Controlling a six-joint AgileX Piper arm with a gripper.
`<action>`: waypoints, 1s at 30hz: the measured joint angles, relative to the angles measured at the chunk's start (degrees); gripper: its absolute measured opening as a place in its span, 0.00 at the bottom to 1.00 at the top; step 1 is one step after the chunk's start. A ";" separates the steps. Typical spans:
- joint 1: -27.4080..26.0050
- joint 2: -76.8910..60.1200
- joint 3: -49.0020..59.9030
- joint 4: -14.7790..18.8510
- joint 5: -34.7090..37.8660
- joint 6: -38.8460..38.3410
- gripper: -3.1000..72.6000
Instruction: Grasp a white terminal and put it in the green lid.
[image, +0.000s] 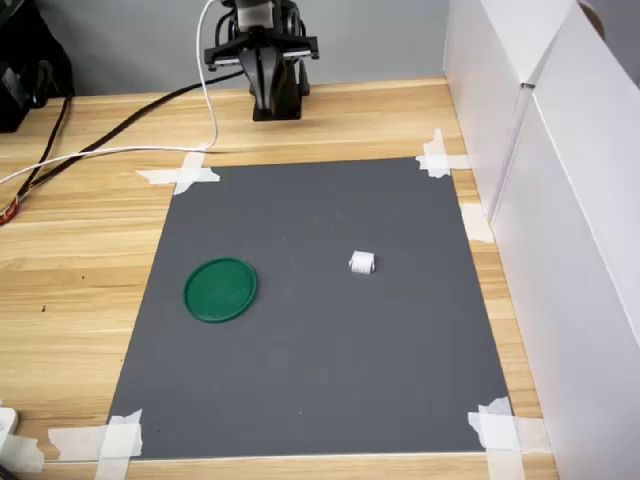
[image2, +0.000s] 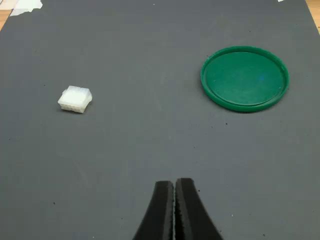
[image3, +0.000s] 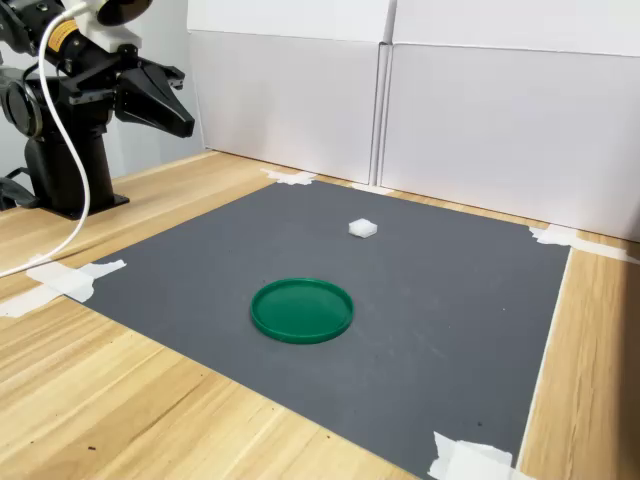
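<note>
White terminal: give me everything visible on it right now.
The white terminal is a tiny, blocky, translucent-white plastic piece; the wrist view shows a grid of small cells on one side face. It lies free on the dark grey mat, touched by nothing else. It sits apart from the green lid, to the lid's right in the first exterior view and beyond it in the second exterior view. The end effector is shut, empty and well away from it.
</note>
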 joint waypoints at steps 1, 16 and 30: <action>0.00 0.13 0.00 0.00 0.07 0.00 0.02; 0.00 0.74 -0.80 0.00 0.50 0.00 0.02; 0.00 21.55 -16.51 -0.90 0.56 -0.05 0.02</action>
